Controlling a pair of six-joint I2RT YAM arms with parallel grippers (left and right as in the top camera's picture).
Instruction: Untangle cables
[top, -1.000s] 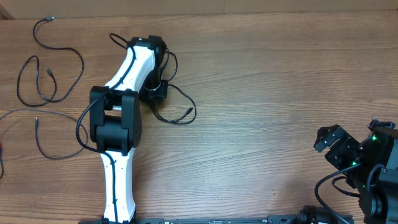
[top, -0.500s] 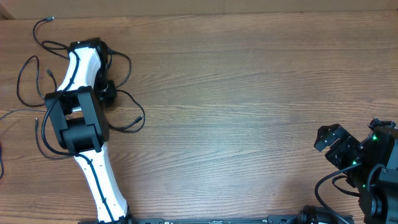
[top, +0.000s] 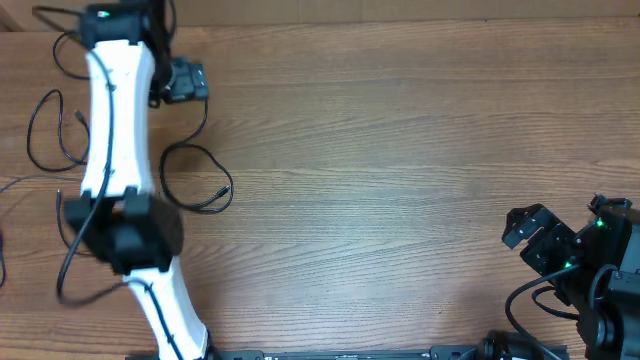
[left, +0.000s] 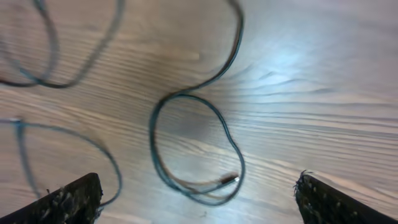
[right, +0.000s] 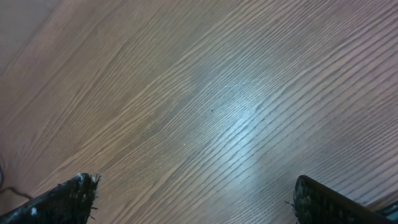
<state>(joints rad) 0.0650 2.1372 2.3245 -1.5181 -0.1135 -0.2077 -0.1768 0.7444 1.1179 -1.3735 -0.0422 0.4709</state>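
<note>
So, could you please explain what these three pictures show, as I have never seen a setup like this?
Two robot arms work at a wooden table. The top picture looks down from above; the other two come from a camera on each wrist. The left arm's hand is stretched to the far edge, open and holding nothing. Its camera sees a looped black cable lying loose on the wood below. More thin black cables lie at the left. The right hand waits open at the near right, over bare wood.

wooden table (top: 400, 150), thin black cables (top: 195, 180) on it
</note>
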